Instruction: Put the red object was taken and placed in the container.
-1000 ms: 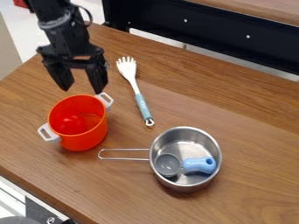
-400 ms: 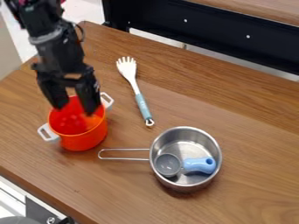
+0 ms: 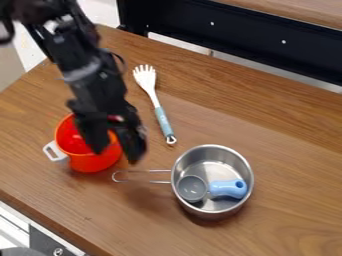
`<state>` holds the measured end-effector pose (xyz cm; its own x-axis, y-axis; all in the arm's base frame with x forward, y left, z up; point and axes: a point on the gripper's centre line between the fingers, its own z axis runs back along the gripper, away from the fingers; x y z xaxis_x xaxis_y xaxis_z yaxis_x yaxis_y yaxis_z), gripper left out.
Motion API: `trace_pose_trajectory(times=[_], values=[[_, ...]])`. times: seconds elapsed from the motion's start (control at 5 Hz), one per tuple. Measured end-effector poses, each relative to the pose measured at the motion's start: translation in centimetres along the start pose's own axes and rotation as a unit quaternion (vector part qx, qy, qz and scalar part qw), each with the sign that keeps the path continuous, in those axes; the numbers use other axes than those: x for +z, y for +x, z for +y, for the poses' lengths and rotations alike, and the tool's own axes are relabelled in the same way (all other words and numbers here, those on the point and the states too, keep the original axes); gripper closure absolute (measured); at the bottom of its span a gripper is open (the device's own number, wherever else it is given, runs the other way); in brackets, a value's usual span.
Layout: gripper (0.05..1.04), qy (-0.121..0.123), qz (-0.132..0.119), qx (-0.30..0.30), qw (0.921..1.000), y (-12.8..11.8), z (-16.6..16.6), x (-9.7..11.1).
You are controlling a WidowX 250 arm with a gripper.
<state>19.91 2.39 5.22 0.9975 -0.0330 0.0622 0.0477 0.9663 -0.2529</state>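
Wooden counter [image 3: 287,220], brown, grain running in long streaks. On it, toward the left edge, one round pot [image 3: 93,163]: smooth orange-red, a blocky white handle jutting toward the front left edge. Red object [image 3: 71,140]: appears as a deeper red patch inside the pot, red on red; outline too unclear to give its shape.

Near the middle, one round pan [image 3: 208,213], shiny steel, with a looped wire handle pointing at the pot. In the pan, one grey round cup [image 3: 192,188] and one blue grip [image 3: 228,188], rounded, a hole at its end; whether they are joined I cannot tell. Between pot and back edge, one fork [image 3: 153,95], white tined head toward the back edge, blue-green shaft, metal loop at the tip.

Arm [image 3: 97,82], one, black, hard segments, comes in from the upper left and slants down to the right. Gripper [image 3: 116,145] points down, blurred, its two fingers apart: one in front of the pot's opening, the other by its right side.
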Motion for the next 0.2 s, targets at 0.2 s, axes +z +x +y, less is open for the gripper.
trace_pose_trajectory(times=[0.2], values=[[0.083, 0.016, -0.011, -0.031, 0.9993, -0.39, -2.44, -2.23]])
